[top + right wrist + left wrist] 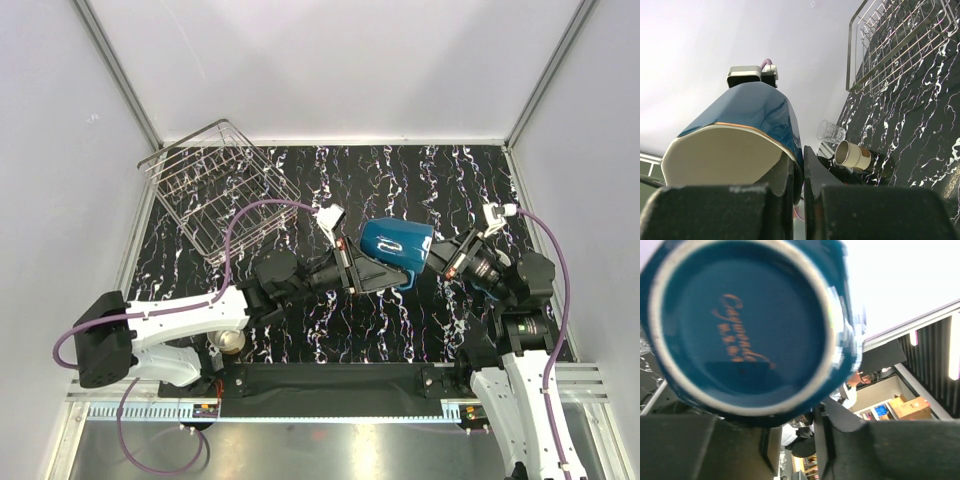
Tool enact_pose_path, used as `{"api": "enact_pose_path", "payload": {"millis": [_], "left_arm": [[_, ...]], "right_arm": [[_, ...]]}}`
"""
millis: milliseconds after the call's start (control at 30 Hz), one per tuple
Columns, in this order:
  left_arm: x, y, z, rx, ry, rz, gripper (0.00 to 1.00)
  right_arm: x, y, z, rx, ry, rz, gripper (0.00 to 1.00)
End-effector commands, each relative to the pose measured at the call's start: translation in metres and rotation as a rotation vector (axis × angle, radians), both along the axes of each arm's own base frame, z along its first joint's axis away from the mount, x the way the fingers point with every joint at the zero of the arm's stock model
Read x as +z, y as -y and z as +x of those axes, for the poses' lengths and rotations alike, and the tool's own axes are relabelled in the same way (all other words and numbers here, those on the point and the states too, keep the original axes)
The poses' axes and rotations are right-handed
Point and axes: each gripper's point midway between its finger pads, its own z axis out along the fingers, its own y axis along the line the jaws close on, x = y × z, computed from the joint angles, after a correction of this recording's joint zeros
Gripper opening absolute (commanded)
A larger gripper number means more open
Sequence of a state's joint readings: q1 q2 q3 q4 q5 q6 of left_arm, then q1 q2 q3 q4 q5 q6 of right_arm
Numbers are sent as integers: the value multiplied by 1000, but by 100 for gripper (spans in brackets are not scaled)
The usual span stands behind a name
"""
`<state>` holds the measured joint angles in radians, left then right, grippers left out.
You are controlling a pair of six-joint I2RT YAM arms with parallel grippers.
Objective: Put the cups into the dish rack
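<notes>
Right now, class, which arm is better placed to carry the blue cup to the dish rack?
Probably left. The dish rack stands at the far left, on that arm's side, and the left fingers are at the handle of the blue cup. The right fingers pinch its rim, farther from the rack.

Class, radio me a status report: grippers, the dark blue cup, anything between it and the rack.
Right gripper shut on dark blue cup at its rim, aloft. Left gripper at its handle, grip unclear. Purple cable arcs between cup and dish rack.

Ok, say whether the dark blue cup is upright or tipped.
Tipped: the dark blue cup lies sideways, its rim pinched by the right gripper.
</notes>
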<state>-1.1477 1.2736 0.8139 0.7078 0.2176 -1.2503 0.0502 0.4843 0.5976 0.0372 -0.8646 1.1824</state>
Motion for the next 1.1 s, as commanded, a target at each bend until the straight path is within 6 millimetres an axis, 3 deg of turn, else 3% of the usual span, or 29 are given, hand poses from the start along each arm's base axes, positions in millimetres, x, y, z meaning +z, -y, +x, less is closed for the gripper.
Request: {"api": "enact_pose_path", "payload": {"millis": [0,133,367,467,700,867,933,1067], "left_arm": [[54,-5,1,8,65,-167,27],[52,0,0,-24,37,-185,24],[51,5,-1,-61,-15,-218,50],[51,3,3,-37,-23,-219,51],[52,0,10,14,-19,-199,36],[52,5,12,14,-24,-191,0],[50,7,11,16,-1,-169,0],[36,1,16,72,26,-49,0]], "right_arm": [[21,-6,-22,81,98,-11,0],[19,-6,-23,82,94,-19,0],[13,-4,-22,59,80,-60,0],[11,-4,-21,53,81,-71,0],[5,-4,-22,63,76,-84,0],[6,-5,-27,81,94,-95,0],[5,-4,-27,67,88,-112,0],[2,0,-23,21,64,-139,10]]}}
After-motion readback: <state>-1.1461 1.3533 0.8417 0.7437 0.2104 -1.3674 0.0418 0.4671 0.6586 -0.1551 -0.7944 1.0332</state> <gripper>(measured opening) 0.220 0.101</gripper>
